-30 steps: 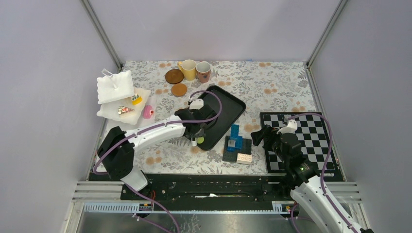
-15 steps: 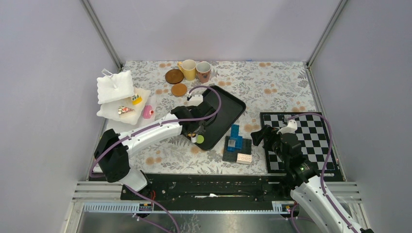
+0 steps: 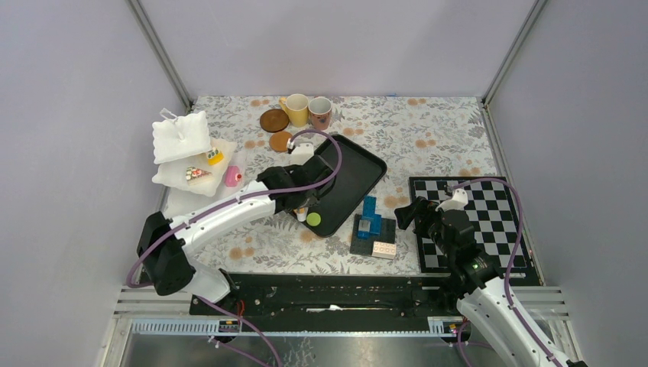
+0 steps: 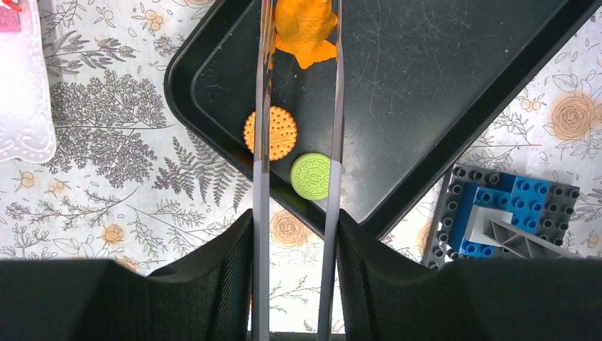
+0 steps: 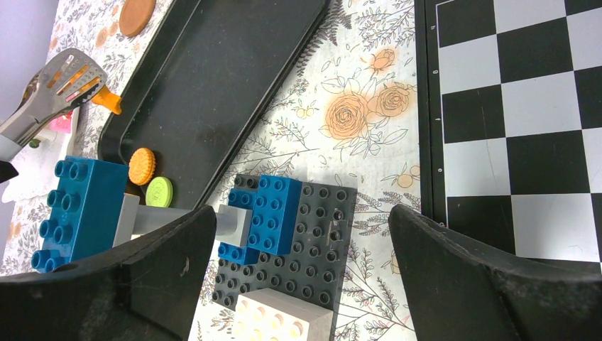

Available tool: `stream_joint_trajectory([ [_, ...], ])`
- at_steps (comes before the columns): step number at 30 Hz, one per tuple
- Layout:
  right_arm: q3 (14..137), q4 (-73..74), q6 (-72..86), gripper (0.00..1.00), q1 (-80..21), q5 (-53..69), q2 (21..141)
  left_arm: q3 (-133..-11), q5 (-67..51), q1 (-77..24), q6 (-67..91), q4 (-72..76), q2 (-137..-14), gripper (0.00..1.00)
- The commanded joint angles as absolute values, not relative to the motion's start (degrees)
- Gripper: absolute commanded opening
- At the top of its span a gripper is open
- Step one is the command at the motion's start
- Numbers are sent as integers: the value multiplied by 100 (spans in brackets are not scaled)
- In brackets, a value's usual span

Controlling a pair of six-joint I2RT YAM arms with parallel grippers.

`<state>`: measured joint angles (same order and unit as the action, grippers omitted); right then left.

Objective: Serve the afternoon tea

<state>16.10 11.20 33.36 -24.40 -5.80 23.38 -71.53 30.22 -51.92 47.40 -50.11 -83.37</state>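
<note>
My left gripper (image 4: pixel 294 238) is shut on the two arms of the metal tongs (image 4: pixel 263 85), whose tips hold an orange toy over the black tray (image 4: pixel 426 85). An orange cookie (image 4: pixel 270 133) and a green cookie (image 4: pixel 310 175) lie flat in the tray's near corner, between the tong arms. From above, the left gripper (image 3: pixel 298 200) sits at the tray's left edge. The yellow mug (image 3: pixel 296 109), patterned mug (image 3: pixel 320 112) and two brown coasters (image 3: pixel 273 120) stand at the back. My right gripper (image 5: pixel 302 273) is open and holds nothing.
A blue and black brick stack (image 3: pixel 373 225) sits between the tray and the chessboard (image 3: pixel 489 206), just left of the right gripper. A white tiered stand (image 3: pixel 182 138) at the left holds small cakes (image 3: pixel 198 174); a pink cake (image 3: pixel 233 177) lies beside it.
The left arm has risen with the tongs. The green cookie now lies uncovered in the tray corner. The right arm has not moved.
</note>
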Motion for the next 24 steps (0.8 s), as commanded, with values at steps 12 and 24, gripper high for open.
stream_joint_trajectory([
  [12, 1621, 863, 3262, 98, -2479, -510, 2415, -8113, 4006, -5252, 4449, -5509, -7607, 0],
  [24, 1603, 846, 3269, 98, -2479, -494, 2392, -9834, 5120, -4776, 3885, -6746, -7467, 0],
])
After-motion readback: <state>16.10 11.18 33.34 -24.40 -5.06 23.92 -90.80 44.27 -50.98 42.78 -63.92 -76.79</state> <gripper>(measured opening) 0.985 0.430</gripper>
